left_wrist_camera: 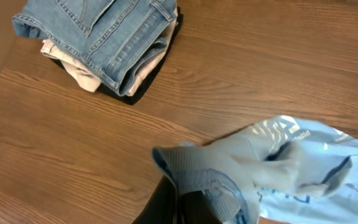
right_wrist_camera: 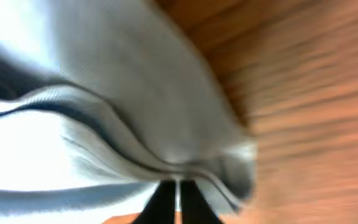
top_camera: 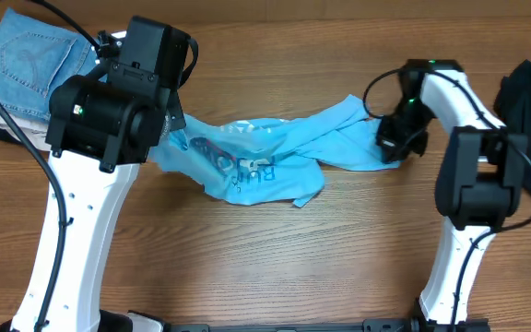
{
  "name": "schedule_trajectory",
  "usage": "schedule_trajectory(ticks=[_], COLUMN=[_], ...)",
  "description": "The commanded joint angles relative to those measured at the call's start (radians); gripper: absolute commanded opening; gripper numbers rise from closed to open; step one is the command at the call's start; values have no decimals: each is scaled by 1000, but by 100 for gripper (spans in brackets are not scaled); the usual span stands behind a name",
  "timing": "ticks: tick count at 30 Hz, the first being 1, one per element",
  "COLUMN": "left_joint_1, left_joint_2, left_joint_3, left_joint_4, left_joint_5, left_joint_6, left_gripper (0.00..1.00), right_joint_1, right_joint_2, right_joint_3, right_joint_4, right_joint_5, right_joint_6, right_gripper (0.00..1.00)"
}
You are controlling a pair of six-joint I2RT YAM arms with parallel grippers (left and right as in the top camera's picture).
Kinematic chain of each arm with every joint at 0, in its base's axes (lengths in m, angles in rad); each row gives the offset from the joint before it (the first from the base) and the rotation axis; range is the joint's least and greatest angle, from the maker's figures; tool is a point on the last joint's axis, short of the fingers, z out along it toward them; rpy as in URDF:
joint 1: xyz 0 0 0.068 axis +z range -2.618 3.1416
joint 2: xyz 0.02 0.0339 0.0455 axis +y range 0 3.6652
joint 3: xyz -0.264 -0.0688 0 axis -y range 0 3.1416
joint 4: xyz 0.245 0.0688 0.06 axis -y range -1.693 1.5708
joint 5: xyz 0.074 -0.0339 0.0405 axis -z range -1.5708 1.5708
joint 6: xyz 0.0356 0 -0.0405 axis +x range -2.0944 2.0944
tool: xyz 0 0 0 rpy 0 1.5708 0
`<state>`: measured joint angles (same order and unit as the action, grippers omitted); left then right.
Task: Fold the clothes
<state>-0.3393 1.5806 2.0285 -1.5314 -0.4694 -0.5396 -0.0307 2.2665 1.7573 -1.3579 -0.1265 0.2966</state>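
Observation:
The sky-blue T-shirt [top_camera: 265,152] lies crumpled and stretched across the middle of the table, white lettering showing. My left gripper [left_wrist_camera: 179,202] is shut on its left edge, a ribbed hem [left_wrist_camera: 197,171]; in the overhead view it is hidden under the left arm. My right gripper [right_wrist_camera: 178,199] is shut on the shirt's right end [right_wrist_camera: 104,124]; in the overhead view [top_camera: 396,138] it sits at the shirt's right tip. The right wrist view is blurred.
A stack of folded clothes topped by blue jeans [top_camera: 26,60] sits at the far left, also in the left wrist view [left_wrist_camera: 104,43]. A dark garment [top_camera: 528,92] lies at the far right edge.

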Motion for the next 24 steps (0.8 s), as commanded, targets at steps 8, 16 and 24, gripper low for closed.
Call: schedule_trajectory(ticks=[8, 16, 24], left_joint_1=[7, 8, 8], left_joint_2=[80, 80, 80], left_joint_3=[2, 2, 2], left_joint_4=[19, 26, 17], left_joint_5=[-36, -36, -36], left_joint_6=[23, 23, 24], left_gripper=[4, 4, 4], right_joint_1=[63, 256, 383], right_joint_2=[-194, -73, 29], right_joint_3=[212, 210, 206], right_joint_4=[231, 329, 277], right_joint_5=[-51, -48, 79], right_joint_6=[-18, -16, -16], right_gripper=[56, 60, 60])
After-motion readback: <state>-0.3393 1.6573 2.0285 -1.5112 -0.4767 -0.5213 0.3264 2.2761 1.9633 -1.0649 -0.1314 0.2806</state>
